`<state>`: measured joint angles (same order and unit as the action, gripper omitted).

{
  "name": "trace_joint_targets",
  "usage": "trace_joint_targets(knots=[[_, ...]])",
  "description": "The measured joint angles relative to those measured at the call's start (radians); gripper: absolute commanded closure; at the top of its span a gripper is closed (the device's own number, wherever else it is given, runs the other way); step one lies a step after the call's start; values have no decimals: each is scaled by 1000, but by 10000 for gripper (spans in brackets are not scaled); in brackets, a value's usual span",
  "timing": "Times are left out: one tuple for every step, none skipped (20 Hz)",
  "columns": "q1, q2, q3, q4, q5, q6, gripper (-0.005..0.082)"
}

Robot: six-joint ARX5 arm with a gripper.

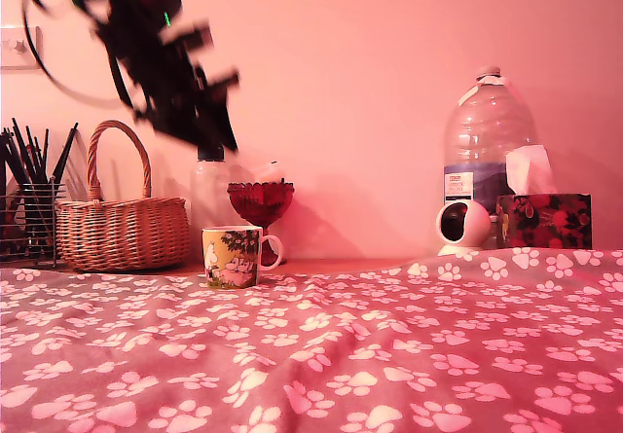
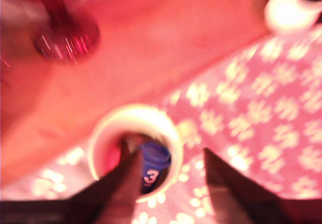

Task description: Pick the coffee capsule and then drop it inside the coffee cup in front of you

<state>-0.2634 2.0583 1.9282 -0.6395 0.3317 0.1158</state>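
The coffee cup (image 1: 233, 256), a small mug with a white handle and a yellow-green cartoon print, stands on the paw-print cloth at the exterior view's left. From above, the wrist view shows the coffee cup (image 2: 103, 143) with its white rim. A blue coffee capsule (image 2: 152, 166) marked "3" lies inside it, beside one dark finger (image 2: 126, 183). My gripper (image 2: 169, 153) is open, its fingers spread over the cup's mouth and not closed on the capsule. In the exterior view my gripper (image 1: 216, 136) is motion-blurred, high above the cup.
A red scalloped goblet (image 1: 261, 202) stands just behind the cup. A wicker basket (image 1: 122, 224) and a wire holder of pencils (image 1: 29, 214) sit at the exterior view's left. A large water bottle (image 1: 487, 146), a round white device (image 1: 462, 226) and a tissue box (image 1: 543, 221) stand at its right.
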Motion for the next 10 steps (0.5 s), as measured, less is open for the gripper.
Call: trace_joint_targets(knots=[[0,-16,2,-22,0,8,790],[5,-26,4,-43,3,15,790],[7,-30,4,-55,13,18,790],[10,-31,4,-65,22,19,790],[11,-31,3,-70,26,19,790],[11,-34,1,-72,26,19,790],[11,-42,-8,-72,26,19,790],[11,-61,-28,-70,26,19,790],[11,-84,-55,-63,26,19,790],[11,-114,-87,-50,25,19,790]])
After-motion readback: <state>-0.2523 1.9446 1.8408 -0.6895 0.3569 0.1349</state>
